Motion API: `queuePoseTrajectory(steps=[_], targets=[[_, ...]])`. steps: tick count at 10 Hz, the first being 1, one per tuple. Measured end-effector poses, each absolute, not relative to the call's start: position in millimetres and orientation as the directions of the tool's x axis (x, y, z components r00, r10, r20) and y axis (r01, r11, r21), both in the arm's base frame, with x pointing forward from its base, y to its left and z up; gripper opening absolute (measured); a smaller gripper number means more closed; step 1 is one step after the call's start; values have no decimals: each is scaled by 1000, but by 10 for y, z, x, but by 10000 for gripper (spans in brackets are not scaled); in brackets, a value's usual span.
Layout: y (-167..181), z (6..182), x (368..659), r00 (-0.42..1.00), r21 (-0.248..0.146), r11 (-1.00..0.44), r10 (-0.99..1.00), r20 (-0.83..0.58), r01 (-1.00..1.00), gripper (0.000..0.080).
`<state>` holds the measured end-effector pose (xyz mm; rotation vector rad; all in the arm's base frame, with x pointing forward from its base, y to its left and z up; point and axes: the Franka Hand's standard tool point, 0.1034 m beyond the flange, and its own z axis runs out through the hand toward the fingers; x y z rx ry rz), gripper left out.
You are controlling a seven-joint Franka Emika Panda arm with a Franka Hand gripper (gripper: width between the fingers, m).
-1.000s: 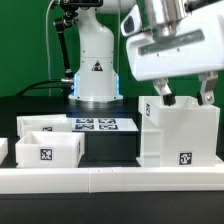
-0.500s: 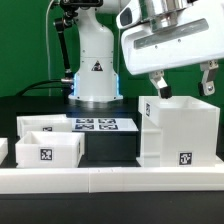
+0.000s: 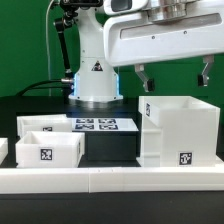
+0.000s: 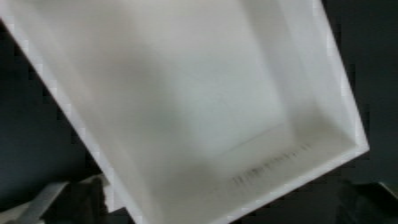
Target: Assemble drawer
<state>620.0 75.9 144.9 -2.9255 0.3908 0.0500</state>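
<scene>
The drawer's large white casing [image 3: 180,130] stands upright at the exterior view's right, open side up, with a square tag low on its front. Two shallow white trays stand at the left: the front tray [image 3: 48,148] with a tag, and the back tray [image 3: 45,122] behind it. My gripper [image 3: 173,77] hangs open and empty just above the casing's top rim, touching nothing. In the wrist view the casing's open inside [image 4: 196,90] fills the picture from above.
The marker board [image 3: 95,125] lies flat between the trays and the casing. A long low white rail [image 3: 110,178] runs along the front. The arm's white base [image 3: 95,70] stands behind the marker board.
My gripper has risen from the casing's top rim and shifted toward the exterior view's left. Its fingers have spread wider. The casing and trays have not moved.
</scene>
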Motion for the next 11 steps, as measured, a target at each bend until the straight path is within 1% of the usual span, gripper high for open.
queuePoseTrajectory(steps=[2,3,4,6,9,10,11], targets=[[730,1442,6183,985,-183,-968,-169,-45,-174,649],[629,1457,6133,992,-177,-976,-121,-40,-126,649],[508,1475,6059,992,-171,-977,-120,-41,-126,649],[159,1456,5921,996,-164,-982,-84,-36,-89,649],[-341,1243,5826,1000,-135,-991,2,0,2,649],[-457,1175,5804,1000,-135,-991,16,-6,15,649],[-502,1139,5788,1000,-135,-991,19,-10,17,649]])
